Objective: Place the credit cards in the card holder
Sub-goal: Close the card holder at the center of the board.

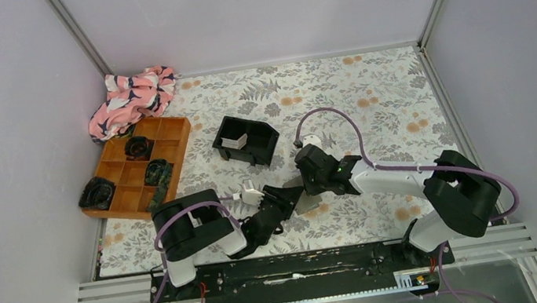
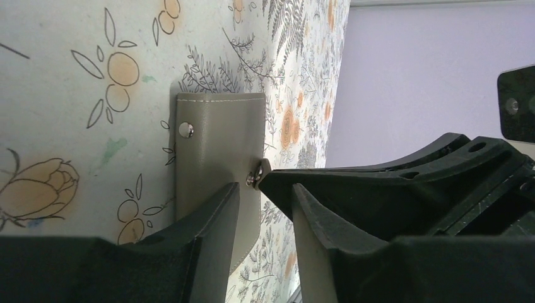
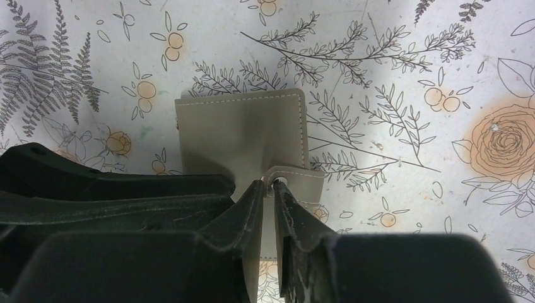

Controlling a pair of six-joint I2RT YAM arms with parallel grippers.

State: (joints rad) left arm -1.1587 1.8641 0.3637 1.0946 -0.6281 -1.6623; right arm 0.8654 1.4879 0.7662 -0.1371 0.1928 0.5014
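The grey-taupe card holder (image 1: 309,201) lies folded on the floral table between the two grippers. In the right wrist view the card holder (image 3: 243,132) has a snap tab, and my right gripper (image 3: 268,184) is shut on that tab. In the left wrist view the card holder (image 2: 217,145) shows a metal snap, and its near edge sits in the gap of my left gripper (image 2: 266,189), whose jaws stand apart. The right fingers (image 2: 378,183) reach in from the right. A pale credit card (image 1: 234,140) leans inside the black tray (image 1: 265,148).
An orange compartment tray (image 1: 167,130) holding dark items stands at the back left. A pink patterned cloth (image 1: 132,98) lies bunched in the far left corner. Purple walls close in the table on three sides.
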